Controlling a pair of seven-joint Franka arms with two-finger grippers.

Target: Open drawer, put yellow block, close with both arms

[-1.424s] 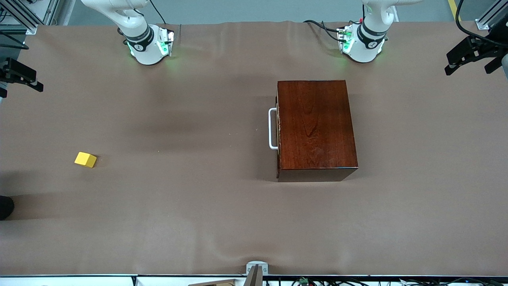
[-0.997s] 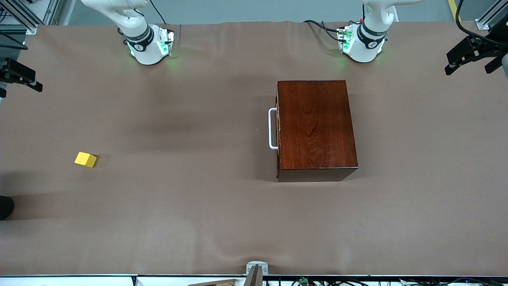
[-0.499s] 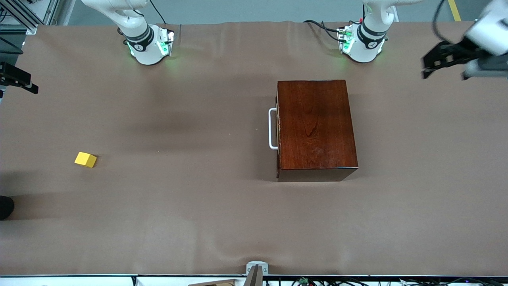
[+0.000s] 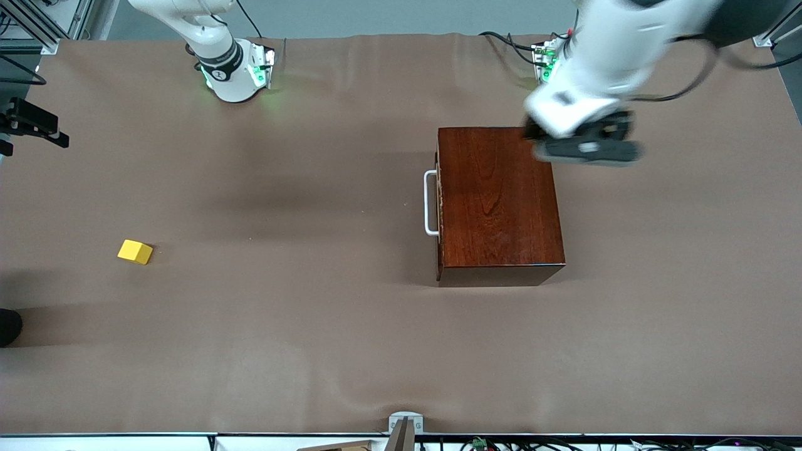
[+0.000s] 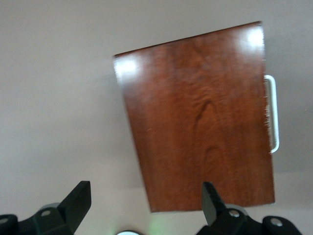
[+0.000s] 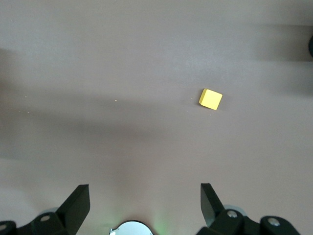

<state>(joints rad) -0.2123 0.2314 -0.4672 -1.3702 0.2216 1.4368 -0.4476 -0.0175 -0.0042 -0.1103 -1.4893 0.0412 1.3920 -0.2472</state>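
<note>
Reddish-brown and glossy, the wooden box (image 4: 498,203) sits where it sat in the earlier frames, toward the left arm's end of the table (image 4: 313,326), with the drawer (image 4: 439,207) pushed fully in and its white U-shaped handle (image 4: 430,203) facing the right arm's end. What has changed is the left arm (image 4: 617,47): half a second ago its gripper hung out over the table's edge at its own end, well clear of the box, and now it has swung in so that the left gripper (image 4: 586,143) is over the box's top corner that lies nearest the left arm's base. In the left wrist view the box top (image 5: 198,117) fills about a third of the picture with the handle (image 5: 272,113) along one edge, and the two black fingers (image 5: 78,200) stand wide apart with nothing between them.

The right gripper (image 4: 28,122) hangs at the right arm's end of the table, almost exactly where it was before; the right arm waits. Its wrist view shows its fingers (image 6: 78,203) spread wide and empty.

The yellow block (image 4: 135,252) has not moved: it lies on the bare table toward the right arm's end, well apart from the box and nearer to the front camera than the handle, and it shows in the right wrist view as well (image 6: 211,99)
</note>
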